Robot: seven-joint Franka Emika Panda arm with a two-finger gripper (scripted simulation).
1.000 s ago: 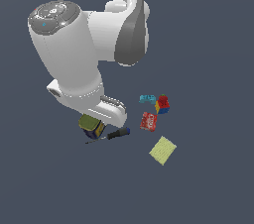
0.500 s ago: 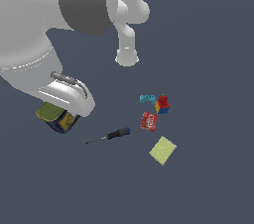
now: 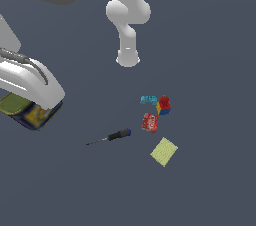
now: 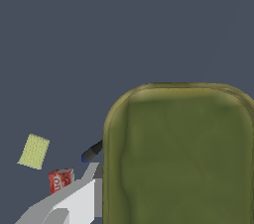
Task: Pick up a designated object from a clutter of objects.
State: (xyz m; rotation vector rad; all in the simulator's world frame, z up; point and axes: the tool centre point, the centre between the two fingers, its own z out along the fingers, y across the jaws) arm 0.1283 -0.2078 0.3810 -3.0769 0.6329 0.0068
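Holding the small oblong tin with the olive-green top, navy sides and yellow label patch (image 3: 29, 111), our white hand (image 3: 30, 87) sits very near the exterior camera, at that view's left edge. The hand is clamped on the tin; the fingertips themselves are hidden behind the white housing. In the wrist view the tin's olive top (image 4: 178, 156) fills the lower right of the frame, pressed close under the camera.

A second ago the hand and tin were low, right by the screwdriver among the other items. Half a second ago they had risen and moved toward the exterior view's left. Now they are higher still and well apart from everything else. We judge the pick essentially done, provided the grip holds.

Farther off, on the dark blue-grey worktop (image 3: 210, 45), lie the black-handled screwdriver (image 3: 112, 136), the flat pale yellow-green square (image 3: 164, 151), the red box (image 3: 149, 122), the red-blue-yellow cube (image 3: 163, 105) and the cyan piece (image 3: 148, 100), none of them disturbed. Beyond them stands the arm's white base (image 3: 128, 59).
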